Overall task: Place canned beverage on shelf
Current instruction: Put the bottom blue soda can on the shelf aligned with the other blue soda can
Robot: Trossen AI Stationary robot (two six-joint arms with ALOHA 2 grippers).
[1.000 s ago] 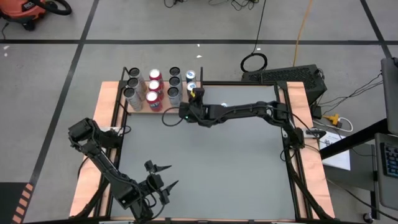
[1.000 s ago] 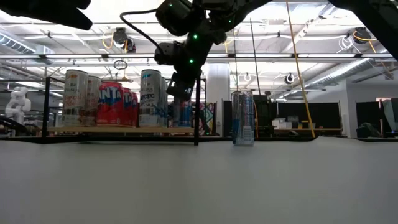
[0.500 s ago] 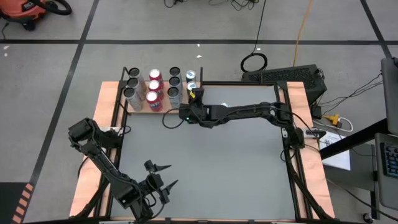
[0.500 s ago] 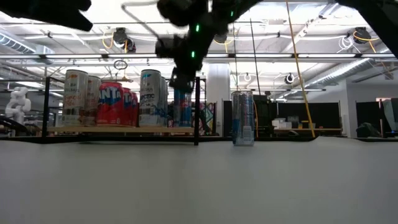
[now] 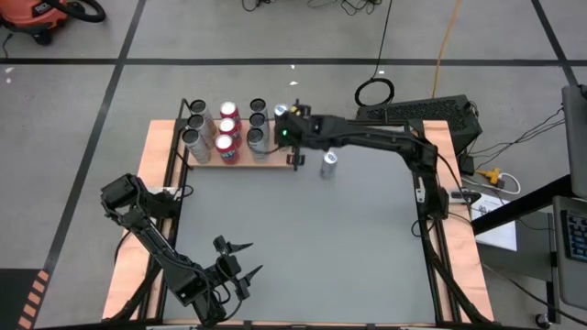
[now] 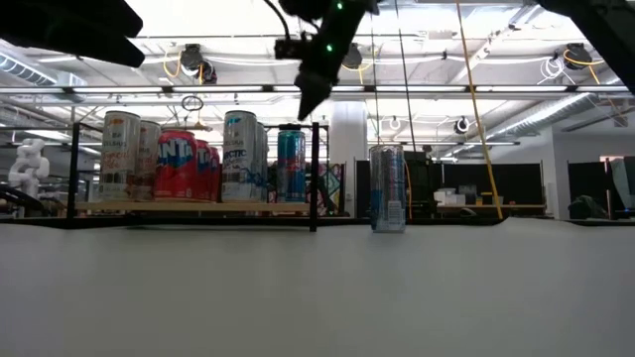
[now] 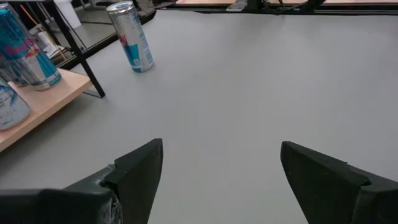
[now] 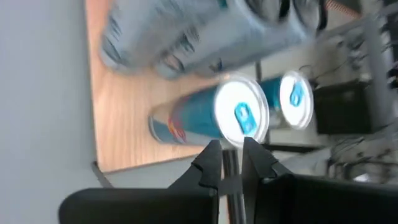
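Observation:
The shelf (image 5: 273,155) stands at the table's far left, its wooden board (image 6: 179,206) holding several upright cans (image 5: 225,128). A teal can (image 6: 291,164) stands at the board's right end; it also shows in the right wrist view (image 8: 193,121). My right gripper (image 6: 305,104) hangs shut above that can, pointing down, clear of its white top (image 8: 242,115). A silver-and-blue can (image 5: 328,163) stands upright on the table just right of the shelf. My left gripper (image 5: 240,259) waits open and empty near the table's near left.
The shelf's black corner post (image 6: 315,174) stands between the teal can and the silver-and-blue can (image 6: 388,188). A second can top (image 8: 295,99) shows beside the teal can. The grey tabletop (image 7: 249,81) lies bare between my left gripper (image 7: 221,168) and the shelf.
My right gripper has gone up and toward the table's far edge, from in front of the shelf's right end to above it. In the low view the teal can, partly hidden by the gripper before, now stands in full view on the board.

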